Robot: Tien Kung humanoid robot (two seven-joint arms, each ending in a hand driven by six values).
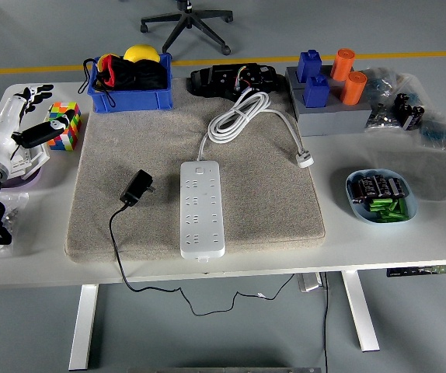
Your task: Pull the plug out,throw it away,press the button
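A white power strip (202,207) lies lengthwise on the grey mat (270,198), with its button at the far end (199,168). No plug sits in its sockets. The black plug adapter (137,187) lies loose on the mat to the strip's left, its black cord (118,245) trailing over the table's front edge. My left hand (22,130), white with black fingertips, hovers at the table's left edge beside the colour cube, fingers spread and empty. It is well left of the adapter. The right arm does not show.
A colour cube (64,126) stands by my left hand. A blue bin (128,96) with dark items and a yellow ball sits at the back left. The strip's coiled white cable (242,115), a grey block holder (328,109) and a bowl of batteries (381,196) lie right.
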